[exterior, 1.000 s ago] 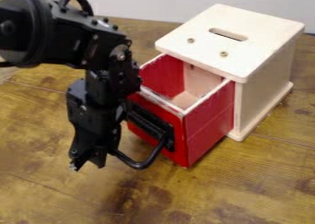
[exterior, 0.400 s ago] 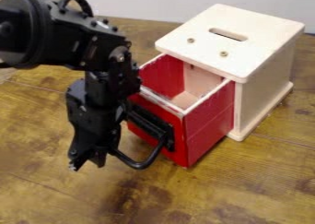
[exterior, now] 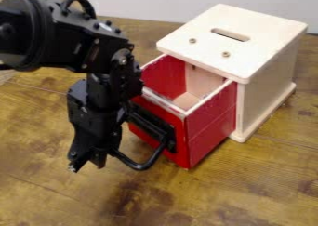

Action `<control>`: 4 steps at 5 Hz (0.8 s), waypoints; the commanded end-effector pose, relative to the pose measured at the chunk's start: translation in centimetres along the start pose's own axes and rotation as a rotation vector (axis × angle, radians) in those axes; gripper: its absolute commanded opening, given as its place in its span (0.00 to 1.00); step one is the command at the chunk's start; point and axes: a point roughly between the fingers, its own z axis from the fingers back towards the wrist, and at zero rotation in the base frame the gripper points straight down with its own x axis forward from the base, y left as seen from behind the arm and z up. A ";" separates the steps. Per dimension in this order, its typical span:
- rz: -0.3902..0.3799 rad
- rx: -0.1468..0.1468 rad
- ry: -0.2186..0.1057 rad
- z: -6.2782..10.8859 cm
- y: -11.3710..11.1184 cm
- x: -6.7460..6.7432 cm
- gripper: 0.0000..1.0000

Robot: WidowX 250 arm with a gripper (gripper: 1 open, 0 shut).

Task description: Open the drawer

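Note:
The red drawer (exterior: 205,118) stands pulled partly out of the cream-white cabinet (exterior: 267,58), and its pale wooden inside (exterior: 196,81) shows from above. A black plate on its front carries a large black loop handle (exterior: 154,157) that reaches toward the lower left. My black gripper (exterior: 99,158) points steeply down at the far end of that loop. Its fingers are just beside the handle bar. The arm's bulk hides the left part of the plate.
The cabinet has a slot (exterior: 229,33) in its top. Everything rests on a worn wooden table (exterior: 248,188). The arm's black upper links (exterior: 56,34) fill the upper left of the view.

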 end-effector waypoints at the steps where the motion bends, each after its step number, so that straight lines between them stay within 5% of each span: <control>1: 0.095 0.107 -0.050 -0.8 3.4 2.6 1.00; 4: 0.094 0.090 -0.057 -0.7 2.0 3.0 1.00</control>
